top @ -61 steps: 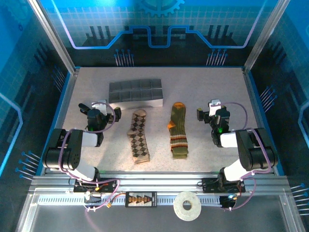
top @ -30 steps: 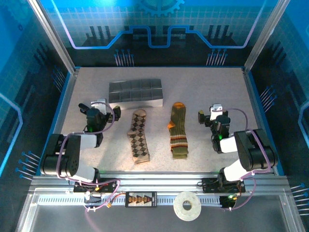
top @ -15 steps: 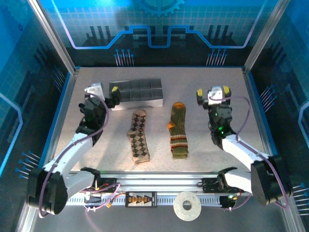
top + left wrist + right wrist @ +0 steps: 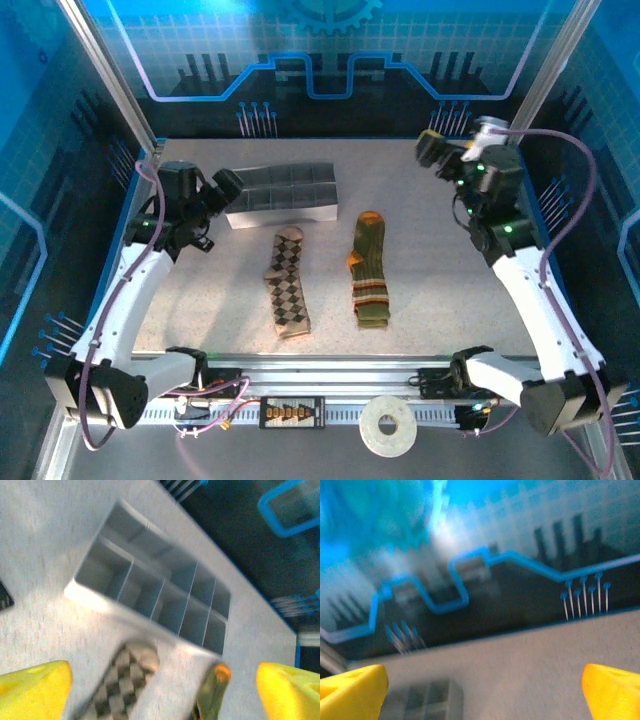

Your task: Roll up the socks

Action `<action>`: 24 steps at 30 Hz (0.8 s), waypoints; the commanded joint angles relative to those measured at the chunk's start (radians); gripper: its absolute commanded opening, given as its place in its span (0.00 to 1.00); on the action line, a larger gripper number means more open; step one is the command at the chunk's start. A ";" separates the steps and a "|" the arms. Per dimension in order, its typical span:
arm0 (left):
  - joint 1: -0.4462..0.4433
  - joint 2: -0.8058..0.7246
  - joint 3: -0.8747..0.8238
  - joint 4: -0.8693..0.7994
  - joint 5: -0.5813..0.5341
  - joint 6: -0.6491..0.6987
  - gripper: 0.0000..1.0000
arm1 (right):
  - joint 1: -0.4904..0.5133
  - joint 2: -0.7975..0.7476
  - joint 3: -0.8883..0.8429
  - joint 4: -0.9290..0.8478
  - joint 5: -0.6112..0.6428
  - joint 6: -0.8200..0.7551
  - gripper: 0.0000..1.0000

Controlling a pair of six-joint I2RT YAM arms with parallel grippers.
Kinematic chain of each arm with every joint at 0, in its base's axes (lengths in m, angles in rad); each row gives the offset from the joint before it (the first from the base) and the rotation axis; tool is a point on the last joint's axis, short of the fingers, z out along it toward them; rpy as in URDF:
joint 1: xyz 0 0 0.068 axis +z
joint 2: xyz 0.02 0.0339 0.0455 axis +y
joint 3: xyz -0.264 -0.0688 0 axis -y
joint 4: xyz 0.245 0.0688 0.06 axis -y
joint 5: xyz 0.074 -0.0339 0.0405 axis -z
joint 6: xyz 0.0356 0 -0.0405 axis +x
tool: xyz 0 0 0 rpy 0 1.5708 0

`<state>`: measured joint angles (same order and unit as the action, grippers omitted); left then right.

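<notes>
Two socks lie flat side by side mid-table, toes pointing away from the arms. The beige-brown argyle sock (image 4: 287, 280) is on the left and the olive green sock (image 4: 370, 272) with its orange toe on the right. My left gripper (image 4: 222, 187) hangs open, raised beside the left end of the grey tray, behind and left of the argyle sock. In the left wrist view the argyle sock's toe (image 4: 120, 680) and the olive sock's toe (image 4: 212, 692) lie below the left gripper (image 4: 160, 695), whose yellow fingertips (image 4: 32, 690) stand wide apart. My right gripper (image 4: 447, 150) is open, high at the back right, well away from the olive sock.
A grey divided tray (image 4: 281, 191) stands just behind the socks; its cells (image 4: 155, 595) look empty, and part of it (image 4: 425, 700) shows blurred in the right wrist view. Blue enclosure walls (image 4: 320, 70) ring the table. A tape roll (image 4: 388, 427) lies on the front rail.
Both arms have unfolded from their low poses near the front and swung up and back. The left went toward the tray, the right to the back right corner. The socks have not moved.
</notes>
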<state>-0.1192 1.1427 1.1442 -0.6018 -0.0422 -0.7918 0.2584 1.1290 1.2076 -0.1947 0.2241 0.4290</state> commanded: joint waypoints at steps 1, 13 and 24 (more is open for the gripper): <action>-0.045 -0.043 -0.043 -0.193 0.111 -0.065 0.90 | 0.169 -0.005 0.035 -0.203 0.042 -0.190 1.00; -0.230 -0.113 -0.435 -0.174 0.292 -0.364 0.52 | 0.816 -0.097 -0.526 0.129 0.010 -0.700 0.98; -0.246 -0.044 -0.579 -0.002 0.381 -0.485 0.37 | 0.940 0.132 -0.620 0.283 -0.088 -0.972 0.94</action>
<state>-0.3565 1.0790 0.5732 -0.6468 0.2863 -1.2366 1.1721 1.2133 0.5869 -0.0158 0.1734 -0.4198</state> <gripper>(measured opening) 0.381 0.945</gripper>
